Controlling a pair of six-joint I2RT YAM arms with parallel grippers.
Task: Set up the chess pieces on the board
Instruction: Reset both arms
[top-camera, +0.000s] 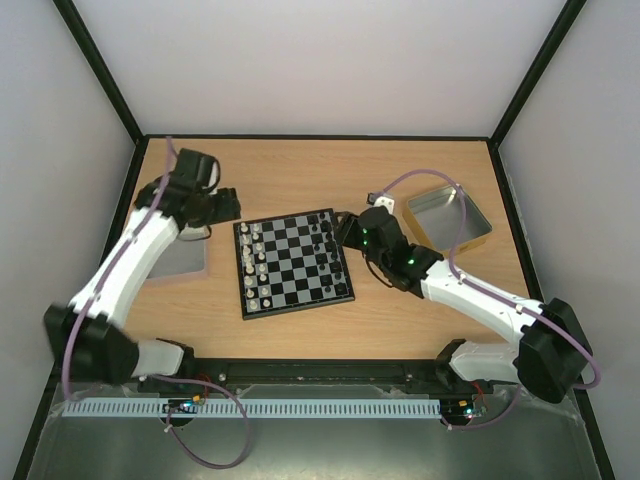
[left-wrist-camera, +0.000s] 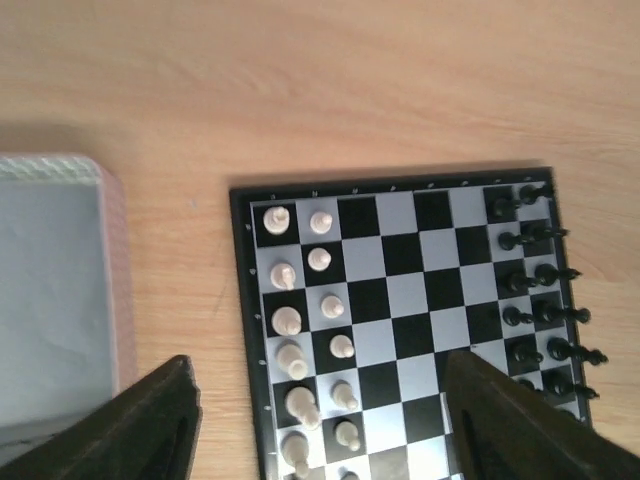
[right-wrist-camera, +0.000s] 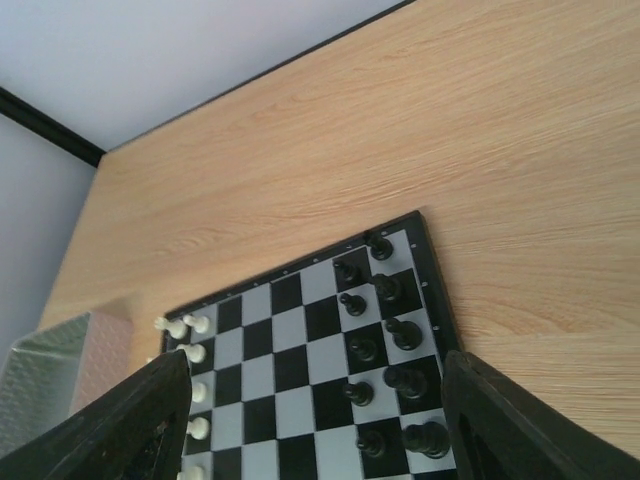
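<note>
Probably a lab: white-walled enclosure (top-camera: 320, 60) around a wooden table (top-camera: 290, 180).

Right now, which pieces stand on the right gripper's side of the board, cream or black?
The black pieces, in two files along the board edge beside the right gripper; the cream pieces line the opposite edge.

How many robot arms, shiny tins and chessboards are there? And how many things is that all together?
Robot arms: 2, the left arm and the right arm
Metal tins: 2, the left tin and the right tin
Chessboard: 1
Total: 5
</note>
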